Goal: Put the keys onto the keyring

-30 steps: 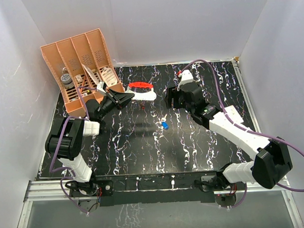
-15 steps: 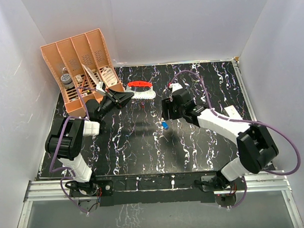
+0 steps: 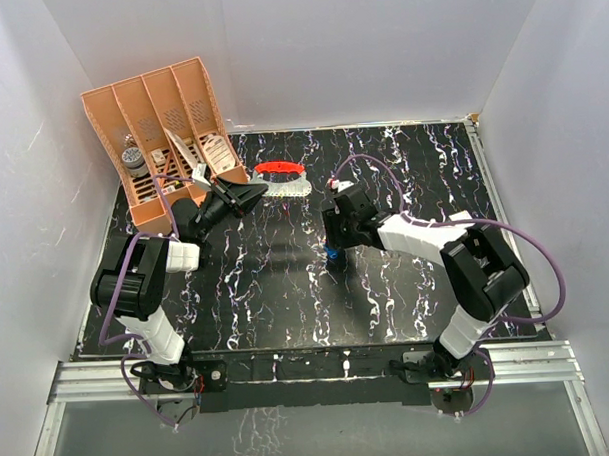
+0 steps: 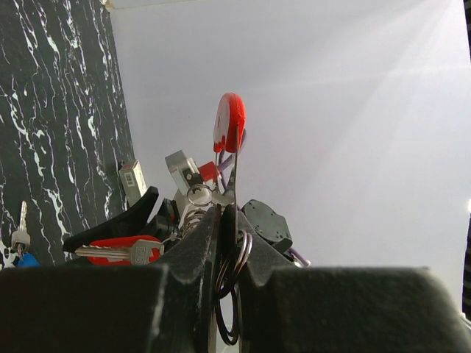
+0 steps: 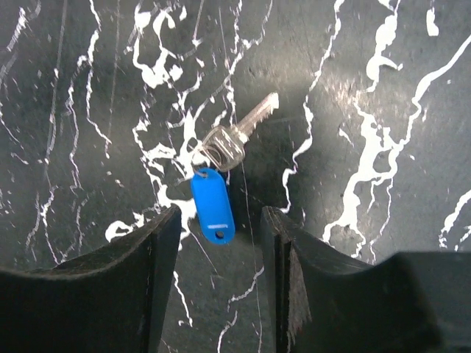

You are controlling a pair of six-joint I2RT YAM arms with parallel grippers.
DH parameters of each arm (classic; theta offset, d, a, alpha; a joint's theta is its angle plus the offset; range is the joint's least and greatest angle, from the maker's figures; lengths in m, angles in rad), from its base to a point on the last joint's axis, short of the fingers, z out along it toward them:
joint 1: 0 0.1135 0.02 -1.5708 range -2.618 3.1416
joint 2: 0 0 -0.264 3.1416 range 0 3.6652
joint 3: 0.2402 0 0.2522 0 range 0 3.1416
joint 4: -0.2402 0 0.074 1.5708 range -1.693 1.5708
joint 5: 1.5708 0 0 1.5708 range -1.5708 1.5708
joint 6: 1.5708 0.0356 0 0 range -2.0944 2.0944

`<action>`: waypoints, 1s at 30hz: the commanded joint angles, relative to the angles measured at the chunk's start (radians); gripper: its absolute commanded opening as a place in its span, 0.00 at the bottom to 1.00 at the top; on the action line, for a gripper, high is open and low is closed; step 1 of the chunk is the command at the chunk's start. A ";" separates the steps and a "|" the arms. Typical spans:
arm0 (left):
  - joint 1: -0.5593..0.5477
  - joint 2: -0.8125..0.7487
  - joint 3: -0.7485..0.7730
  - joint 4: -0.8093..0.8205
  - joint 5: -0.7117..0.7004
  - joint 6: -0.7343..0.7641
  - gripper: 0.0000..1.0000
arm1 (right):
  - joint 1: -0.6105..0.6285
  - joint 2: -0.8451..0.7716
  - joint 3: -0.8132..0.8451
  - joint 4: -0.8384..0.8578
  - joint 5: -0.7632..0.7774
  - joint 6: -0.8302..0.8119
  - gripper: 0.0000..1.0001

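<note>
- Right wrist view is showing the right gripper (image 5: 221,220) hanging straight over the blue key (image 5: 212,204); a second ago that arm was reaching further back on the table, and it has been swinging in and down since.
- Its jaws are narrowing but standing apart, one on either side of the blue head, gripping nothing yet; to my eye a pickup of this key is just starting.
- That key is lying flat on the black marbled table (image 5: 383,88), roughly mid-table, its pale blade pointing away from the fingers.
- Over on the other side, the left gripper (image 3: 253,193) is staying clenched on the dark metal rings of the keyring (image 3: 279,170), the red loop pointing toward the back wall; it is not shifting at all, so the ring is waiting.
- Low beside those fingers, the red key (image 4: 121,250) is showing; whether it is sitting on the ring I cannot tell.
- At the back left, the orange rack (image 3: 194,77) is holding a grey round thing (image 3: 133,157) in a left slot; paper tags (image 3: 215,148) are sitting further right.
</note>
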 commanded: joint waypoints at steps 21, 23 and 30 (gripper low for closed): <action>0.021 -0.024 0.003 0.149 -0.007 -0.032 0.00 | 0.052 0.122 0.116 0.127 0.053 -0.003 0.30; 0.024 -0.022 0.001 0.154 -0.006 -0.035 0.00 | 0.061 0.130 0.117 0.134 0.062 -0.006 0.30; 0.035 -0.023 -0.007 0.158 -0.004 -0.039 0.00 | 0.068 0.151 0.124 0.139 0.120 -0.008 0.26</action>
